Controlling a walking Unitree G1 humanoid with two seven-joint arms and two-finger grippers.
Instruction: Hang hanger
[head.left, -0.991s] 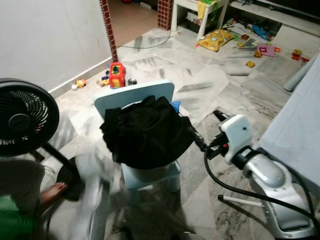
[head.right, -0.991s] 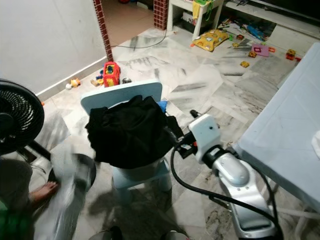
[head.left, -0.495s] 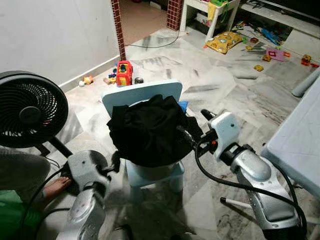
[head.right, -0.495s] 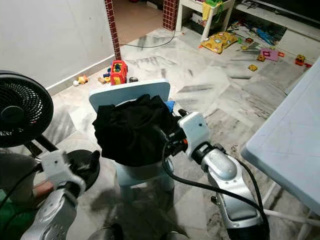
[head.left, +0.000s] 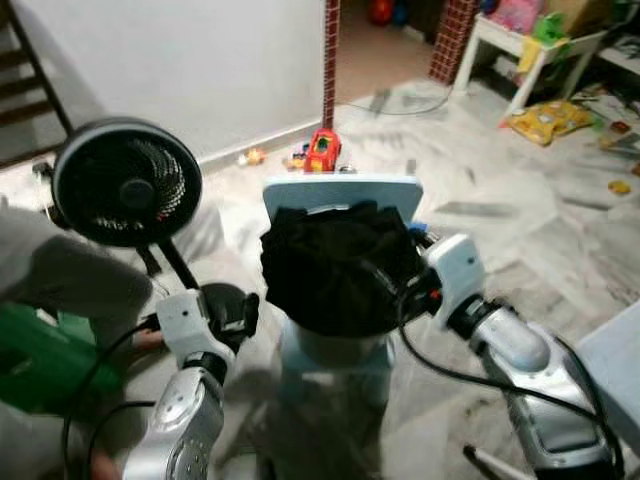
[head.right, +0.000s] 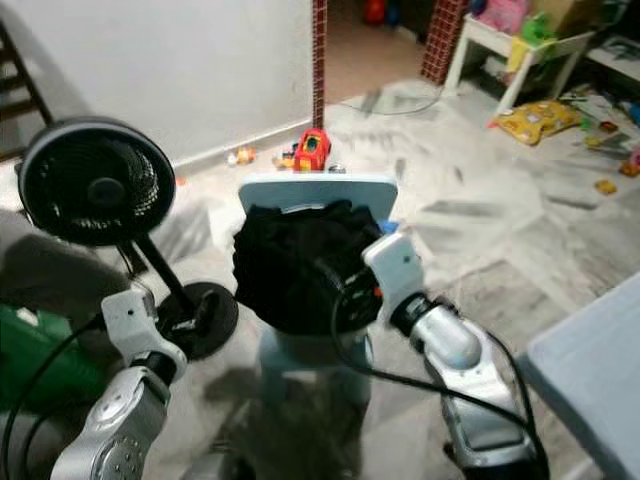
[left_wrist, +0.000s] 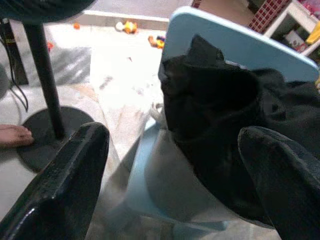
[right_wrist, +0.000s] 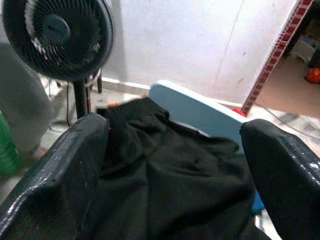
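A heap of black clothing (head.left: 335, 265) lies on a small light blue chair (head.left: 340, 190) straight ahead. My right gripper (head.left: 387, 280) is at the heap's right side, open, its fingers (right_wrist: 75, 165) spread wide with the black cloth (right_wrist: 175, 175) just beyond them. My left gripper (head.left: 243, 312) is raised to the left of the chair, near the fan's base, and is open too. Between its fingers (left_wrist: 70, 190) the left wrist view looks at the chair seat and the cloth (left_wrist: 225, 125).
A black standing fan (head.left: 125, 180) with a round base (head.left: 225, 300) stands left of the chair. A person in grey and green (head.left: 60, 290) is at the far left, with a bare foot (left_wrist: 15, 135) by the base. Toys (head.left: 322, 150) lie behind the chair. A pale table corner (head.left: 615, 365) is at right.
The camera has swung up and left. My left arm has risen into view beside the chair. My right gripper has stayed at the black cloth.
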